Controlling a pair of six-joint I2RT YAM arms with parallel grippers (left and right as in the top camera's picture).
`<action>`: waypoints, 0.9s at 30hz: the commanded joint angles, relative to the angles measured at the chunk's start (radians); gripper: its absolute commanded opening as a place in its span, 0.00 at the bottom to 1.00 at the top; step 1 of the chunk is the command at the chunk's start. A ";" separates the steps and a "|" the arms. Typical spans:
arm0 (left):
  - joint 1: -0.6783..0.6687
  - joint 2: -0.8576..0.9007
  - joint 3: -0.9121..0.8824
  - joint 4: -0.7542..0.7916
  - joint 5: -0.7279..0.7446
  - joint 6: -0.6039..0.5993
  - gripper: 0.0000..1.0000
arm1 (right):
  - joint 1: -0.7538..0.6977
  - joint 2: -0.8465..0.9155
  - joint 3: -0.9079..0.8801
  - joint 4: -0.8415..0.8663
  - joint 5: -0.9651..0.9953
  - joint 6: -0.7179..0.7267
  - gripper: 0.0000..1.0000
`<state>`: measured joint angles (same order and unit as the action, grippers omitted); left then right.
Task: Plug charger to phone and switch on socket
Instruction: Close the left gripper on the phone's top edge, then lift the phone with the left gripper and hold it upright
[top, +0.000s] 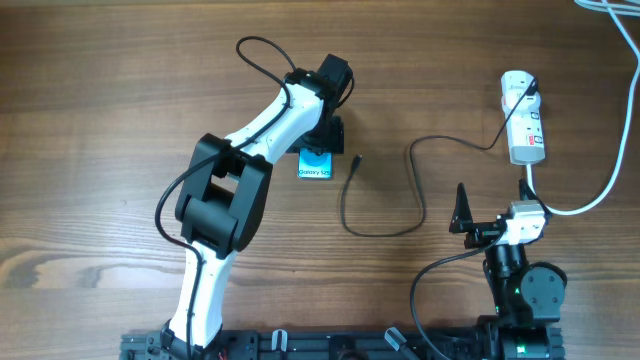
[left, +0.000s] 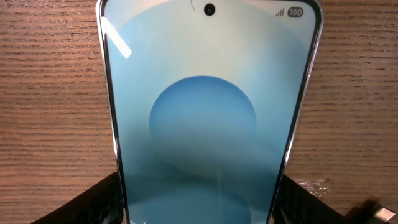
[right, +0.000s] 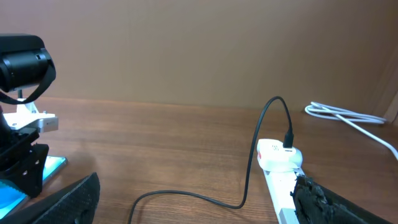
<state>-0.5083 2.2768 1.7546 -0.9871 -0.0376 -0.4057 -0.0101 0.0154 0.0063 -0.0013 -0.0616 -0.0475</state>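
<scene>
Firstly, right gripper (right: 196, 190): near right, raised well above the table (top: 100, 100); jaws wide, holding nothing.
Right gripper risk: the far-right socket is a short reach, and a fast move could snag the cable lying between.
Charger (top: 380, 236): thin black cable, slack loop at centre, running far-right to its white plug (right: 288, 138) seated in the socket.
Charger risk: a pull on the loop may tug the white plug loose or drag the socket.
Plug tip (top: 357, 160): free on the wood, just right of the phone, not inserted.
Plug tip risk: small and flat-lying, so it could slip or turn in the jaws and meet the port at an angle.
Phone (top: 315, 166): centre, flat on the table, cyan screen up, white strip at its near end.
Left gripper (left: 199, 193): over the phone; jaws appear closed against its two long edges.
Left gripper risk: a weak hold would let the phone slide when the tip is pushed in.
Socket (top: 522, 125): far right, white cord (right: 339, 113) trailing off right; switch position too small to read.
Socket risk: a press could shove the strip rather than flip the switch.
Containers: none in view.
</scene>
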 joint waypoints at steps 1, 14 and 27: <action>0.014 0.060 0.026 -0.050 -0.050 0.005 0.70 | 0.000 -0.008 -0.001 0.002 0.009 -0.005 1.00; 0.074 -0.161 0.145 -0.269 0.313 0.005 0.69 | 0.000 -0.008 -0.001 0.002 0.009 -0.005 1.00; 0.302 -0.354 0.145 -0.377 1.089 0.006 0.70 | 0.000 -0.008 -0.001 0.002 0.009 -0.005 1.00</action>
<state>-0.2470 1.9575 1.8786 -1.3556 0.7631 -0.4053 -0.0101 0.0154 0.0063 -0.0013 -0.0616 -0.0471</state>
